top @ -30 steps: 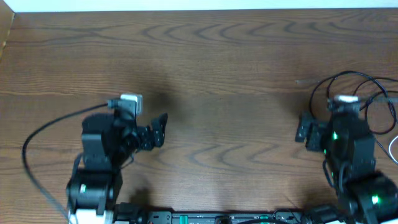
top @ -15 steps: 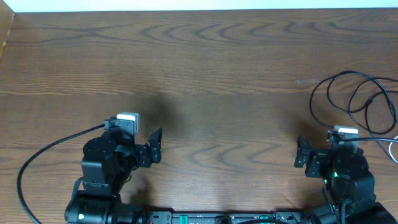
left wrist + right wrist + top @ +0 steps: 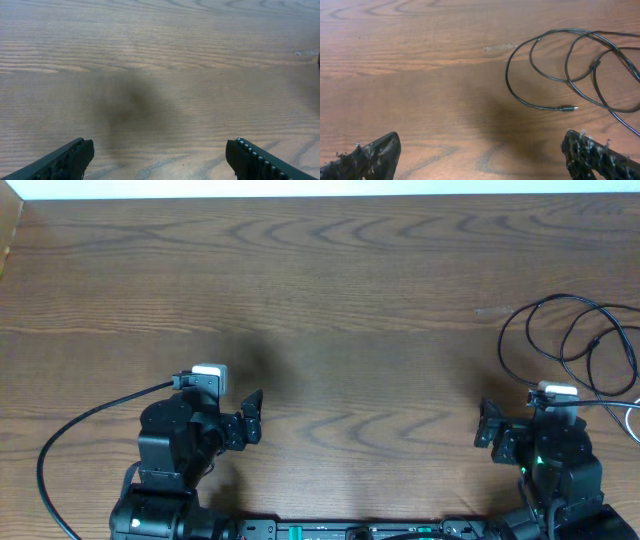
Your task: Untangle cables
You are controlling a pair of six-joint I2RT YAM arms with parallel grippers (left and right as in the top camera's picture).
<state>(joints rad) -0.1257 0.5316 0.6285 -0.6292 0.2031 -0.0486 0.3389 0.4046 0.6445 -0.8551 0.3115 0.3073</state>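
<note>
The cables (image 3: 560, 298) lie as thin black loops at the table's right side, beyond my right arm. The right wrist view shows these loops (image 3: 508, 75) at the upper right, overlapping each other, with a small plug end (image 3: 568, 108) pointing right. A short piece of white-grey cable (image 3: 631, 412) shows at the right edge. My right gripper (image 3: 482, 152) is open over bare wood, short of the loops and holding nothing. My left gripper (image 3: 160, 156) is open over bare wood at the front left, far from the cables.
A thick black wire (image 3: 60, 438) fixed to the left arm curves out over the table's front left. A pale scuff (image 3: 499, 47) marks the wood left of the loops. The table's far edge (image 3: 320, 194) meets a white strip.
Both arms have drawn back toward the front edge. The right arm, which stood over the loops a second ago, now sits nearer than them. Both grippers stayed open.
</note>
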